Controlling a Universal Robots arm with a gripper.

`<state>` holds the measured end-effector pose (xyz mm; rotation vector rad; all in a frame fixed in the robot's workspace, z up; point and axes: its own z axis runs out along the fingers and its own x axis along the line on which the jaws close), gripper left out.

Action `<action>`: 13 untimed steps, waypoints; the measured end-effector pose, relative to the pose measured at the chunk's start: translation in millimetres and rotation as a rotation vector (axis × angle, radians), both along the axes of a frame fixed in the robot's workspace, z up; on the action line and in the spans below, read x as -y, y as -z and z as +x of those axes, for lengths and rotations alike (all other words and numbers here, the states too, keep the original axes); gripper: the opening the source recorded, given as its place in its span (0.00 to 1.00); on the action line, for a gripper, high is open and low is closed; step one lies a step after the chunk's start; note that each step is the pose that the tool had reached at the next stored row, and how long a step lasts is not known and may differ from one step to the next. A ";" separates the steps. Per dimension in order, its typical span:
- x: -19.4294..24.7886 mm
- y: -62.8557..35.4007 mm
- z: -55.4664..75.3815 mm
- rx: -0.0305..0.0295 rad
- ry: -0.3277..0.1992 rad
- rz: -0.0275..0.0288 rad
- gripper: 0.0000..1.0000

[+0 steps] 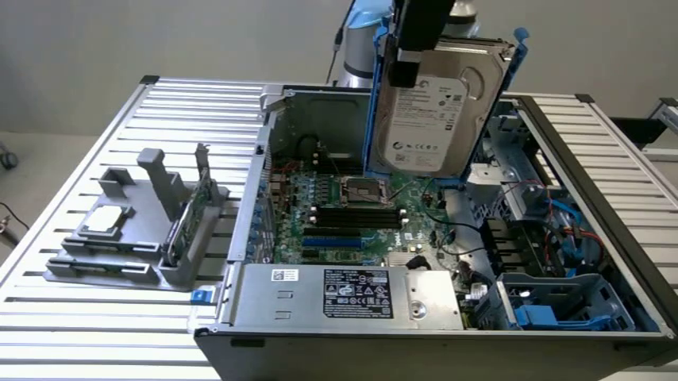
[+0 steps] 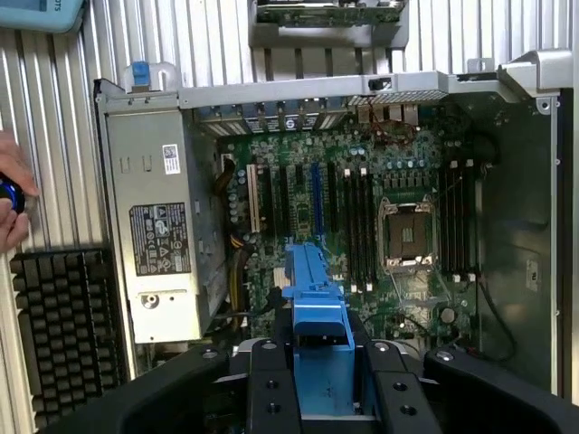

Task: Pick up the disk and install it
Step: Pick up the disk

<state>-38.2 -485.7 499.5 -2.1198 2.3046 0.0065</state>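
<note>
overhead, hand (image 2: 321, 362) clamped on disk (image 1: 434, 111) (label showing), seemingly clear of open case (image 1: 424, 357)

Gripper (image 2: 321, 353) hung over the open computer case (image 2: 534, 77).
Its black fingers (image 2: 271, 389) clamped the blue rail of the disk (image 2: 312, 285) between them, above the green motherboard (image 2: 362, 208); a grey power supply (image 2: 158, 235) sat beside the board, and a person's hand (image 2: 11, 203) was near a black keyboard (image 2: 63, 325) on the ribbed table (image 2: 54, 117).
</note>
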 end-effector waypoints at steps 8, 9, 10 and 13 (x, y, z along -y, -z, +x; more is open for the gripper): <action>22.1 6.4 24.2 0.0001 0.000 0.0000 0.33; 24.7 7.2 26.9 0.0001 0.000 -0.0001 0.33; 27.2 7.9 29.6 0.0001 0.000 -0.0001 0.33; 35.1 10.1 38.0 0.0001 0.000 -0.0001 0.33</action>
